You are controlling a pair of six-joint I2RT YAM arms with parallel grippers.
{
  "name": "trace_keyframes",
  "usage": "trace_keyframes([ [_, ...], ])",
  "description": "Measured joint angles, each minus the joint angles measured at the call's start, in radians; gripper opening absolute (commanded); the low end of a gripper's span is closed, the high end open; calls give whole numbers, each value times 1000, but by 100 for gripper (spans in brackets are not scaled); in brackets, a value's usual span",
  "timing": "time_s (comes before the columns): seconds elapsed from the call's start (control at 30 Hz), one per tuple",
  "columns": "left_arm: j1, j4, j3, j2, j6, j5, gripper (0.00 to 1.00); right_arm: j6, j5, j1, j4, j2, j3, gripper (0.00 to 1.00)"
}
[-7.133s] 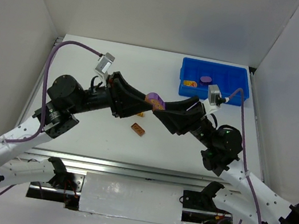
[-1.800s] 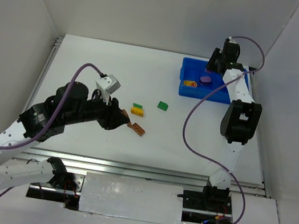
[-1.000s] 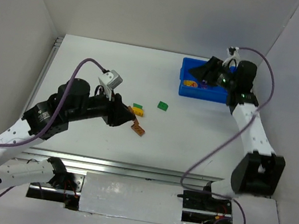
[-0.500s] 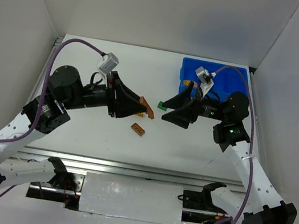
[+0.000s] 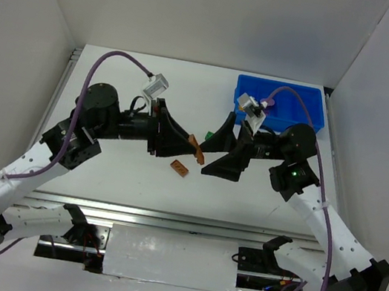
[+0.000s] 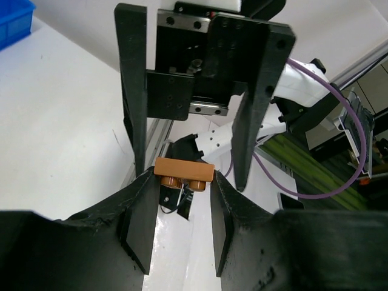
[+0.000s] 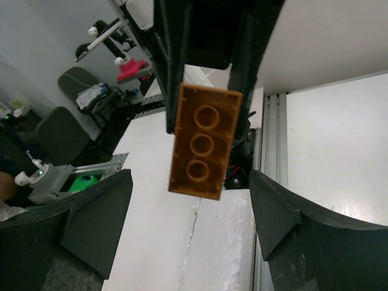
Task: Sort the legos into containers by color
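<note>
Mid-air over the middle of the tabletop [image 5: 142,185]: left end effector [image 5: 189,142] is clamped on a brown-orange lego [image 5: 194,146], facing the right end effector [image 5: 208,152] nose to nose.

Orientation of the held brick:
- The grip is across its short width, with the left fingertips [image 6: 142,206] on the two long sides.
- The left wrist view shows one short end face with two studs below it, so the studs face back toward the left palm.
- The right wrist view shows the hollow underside, three round tubes in a row, facing that camera.
- The long axis runs top to bottom in the right wrist view, leaning slightly. From above it reads as roughly near-far, tilted.
- The brick is clear of the tabletop.

Right end effector: jaws wide apart, nothing held. Its two fingers [image 6: 132,91] stand either side of the brick. The left wrist view shows a gap on both sides, so I see no contact. Both end effectors have their closing axes lined up.

Second brown-orange lego [image 5: 180,167] lies flat on the tabletop, just on the near side of the two end effectors and touching neither.

Blue tray [image 5: 316,99] sits at the far right of the tabletop, well apart from the held brick.
</note>
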Motion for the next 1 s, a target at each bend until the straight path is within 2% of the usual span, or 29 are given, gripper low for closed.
trace_keyframes([
  [0.13,0,-5,0,14,-1,9,0,-14,6,22,-15,0,23,79],
  [0.17,0,-5,0,18,-1,11,0,-26,12,28,-32,0,35,72],
  [0.23,0,1,0,23,-4,22,0,-54,25,36,-72,3,63,67],
  [0.37,1,2,3,22,0,31,0,-85,51,44,-124,21,82,46],
  [0.43,1,-6,5,22,6,29,0,-101,62,49,-153,35,89,39],
  [0.5,5,-25,10,22,26,27,0,-106,74,54,-184,45,98,26],
  [0.53,8,-33,11,22,27,24,0,-112,78,56,-195,50,103,11],
  [0.57,8,-37,13,22,30,23,0,-117,80,58,-203,51,106,4],
  [0.6,8,-42,14,22,35,22,5,-120,82,59,-210,52,109,0],
  [0.67,8,-48,18,21,50,22,21,-127,85,62,-213,52,109,0],
  [0.7,8,-51,18,20,52,21,55,-128,89,63,-214,53,109,0],
  [0.73,8,-54,18,18,55,14,81,-131,92,64,-215,53,109,0],
  [0.77,8,-56,18,16,63,3,99,-134,98,66,-216,54,109,0],
  [1.0,6,-106,47,11,72,-151,100,-203,164,75,-263,96,109,0],
])
